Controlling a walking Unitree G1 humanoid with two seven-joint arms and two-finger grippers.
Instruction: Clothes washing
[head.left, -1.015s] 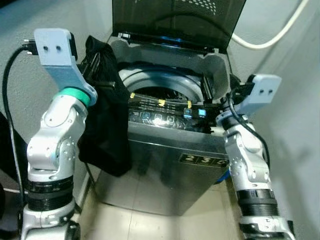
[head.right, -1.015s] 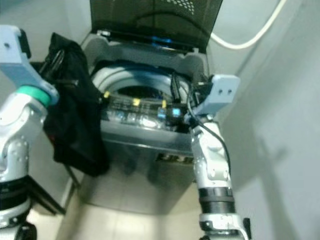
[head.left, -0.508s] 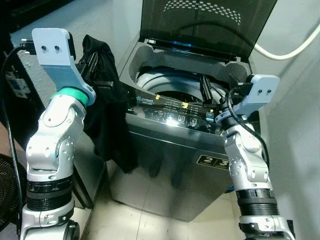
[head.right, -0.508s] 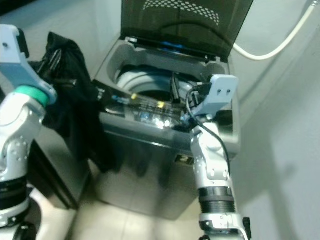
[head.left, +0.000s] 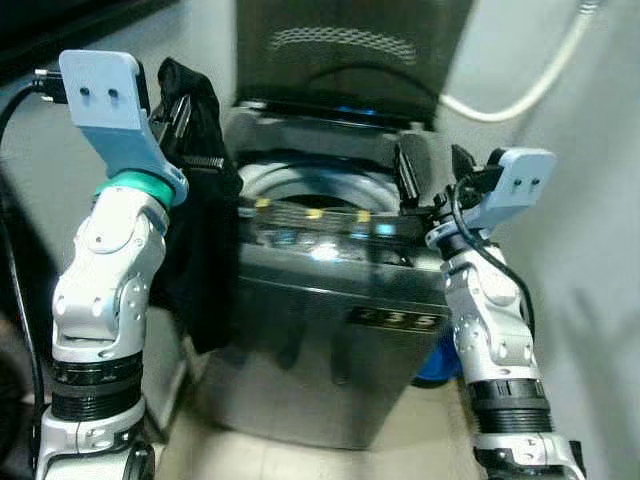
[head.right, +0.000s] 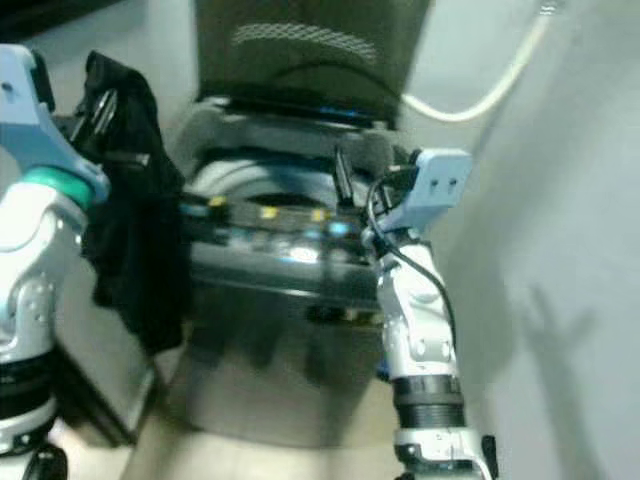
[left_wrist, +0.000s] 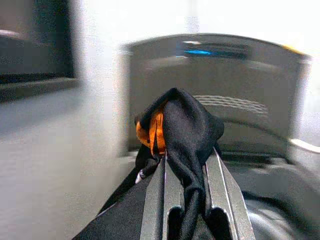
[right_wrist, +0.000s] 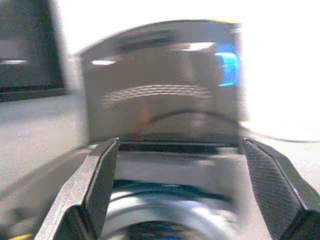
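A top-loading washing machine stands before me with its dark lid raised and the drum opening showing. My left gripper is held up at the machine's left side, shut on a black garment that hangs down beside the cabinet. In the left wrist view the black garment, with an orange patch, is bunched between the fingers. My right gripper is open above the machine's right rim, holding nothing. Its fingers stand wide apart in the right wrist view.
A white hose runs along the wall at the back right. Grey walls close in on both sides of the machine. A blue object lies low by the machine's right side. Pale floor tiles lie in front.
The whole picture has shifted and blurred, so the camera has moved. The left gripper still holds the black garment beside the machine; the right gripper stays open over the rim.
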